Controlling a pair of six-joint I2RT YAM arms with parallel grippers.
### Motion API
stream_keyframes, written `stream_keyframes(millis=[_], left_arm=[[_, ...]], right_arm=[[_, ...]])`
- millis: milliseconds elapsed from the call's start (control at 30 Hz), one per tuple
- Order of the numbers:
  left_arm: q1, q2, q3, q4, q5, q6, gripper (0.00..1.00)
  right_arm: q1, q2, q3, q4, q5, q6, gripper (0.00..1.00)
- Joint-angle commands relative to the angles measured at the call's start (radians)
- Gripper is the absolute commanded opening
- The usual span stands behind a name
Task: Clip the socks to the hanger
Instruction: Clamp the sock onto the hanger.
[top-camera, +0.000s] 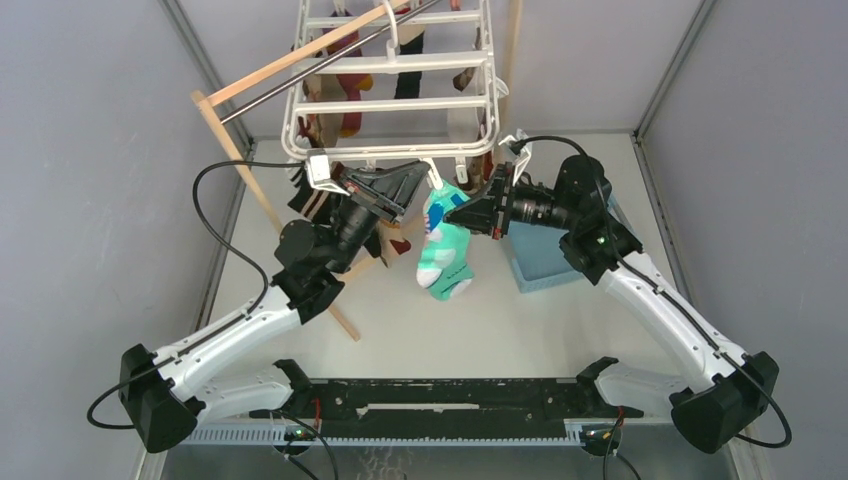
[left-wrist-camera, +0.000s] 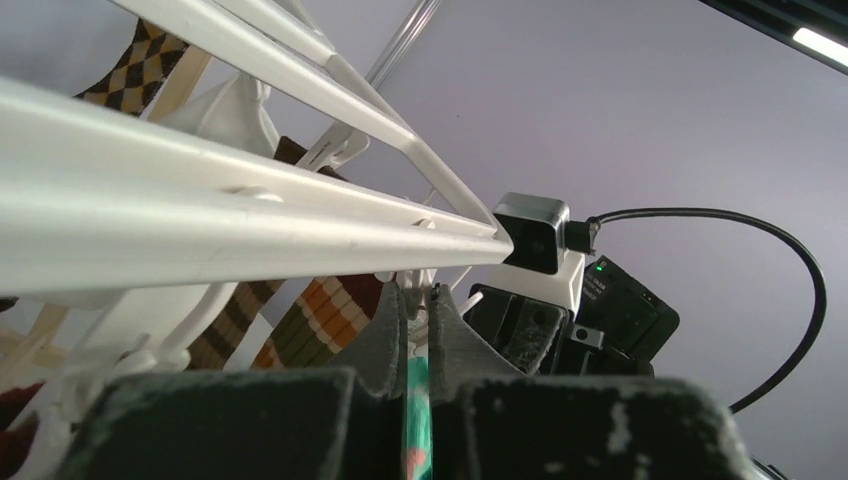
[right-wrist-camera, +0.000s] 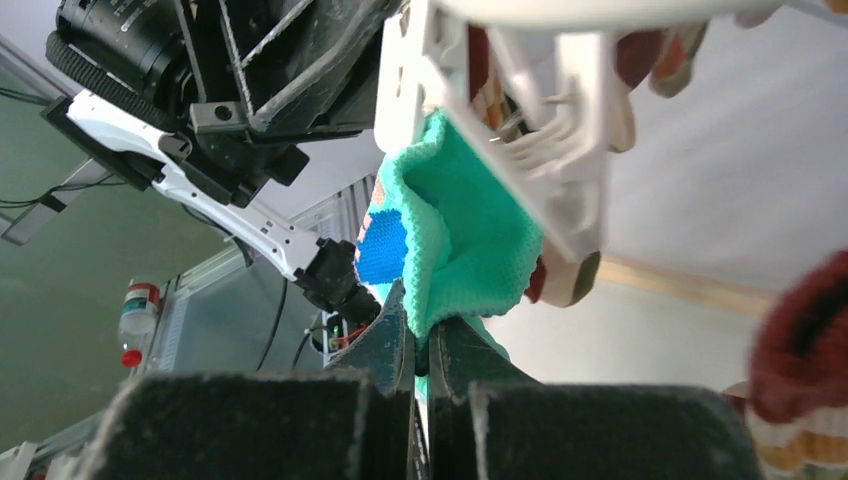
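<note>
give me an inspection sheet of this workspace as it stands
surface: white table, bare between the arms
job's things: mint-green sock hangs at the near edge of the white hanger; brown and orange sock hangs behind that edge
clutter: blue box under the right arm; wooden pole stand on the left
grippers: left gripper nearly closed at a clip, mint fabric in the gap; right gripper shut on the mint-green sock below the clip
cables: black cable loops off the left arm; another arcs over the right wrist
surroundings: grey walls
</note>
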Motion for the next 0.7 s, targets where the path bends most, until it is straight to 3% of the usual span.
stream_keyframes(millis=[0, 433, 667], left_arm=[[0.000, -0.023, -0.024, 0.005, 0.031, 0.003, 0.00], [0.000, -0.017, -0.025, 0.005, 0.029, 0.008, 0.00], [0.000, -0.006, -0.019, 0.005, 0.025, 0.011, 0.00]], right_arm=[[-0.031, 0.016, 0.056, 0.041, -0.015, -0.002, 0.00], [-0.039, 0.057, 0.071, 0.095, -0.054, 0.037, 0.00], [-0.016, 0.028, 0.089, 0.044, -0.048, 0.003, 0.00]])
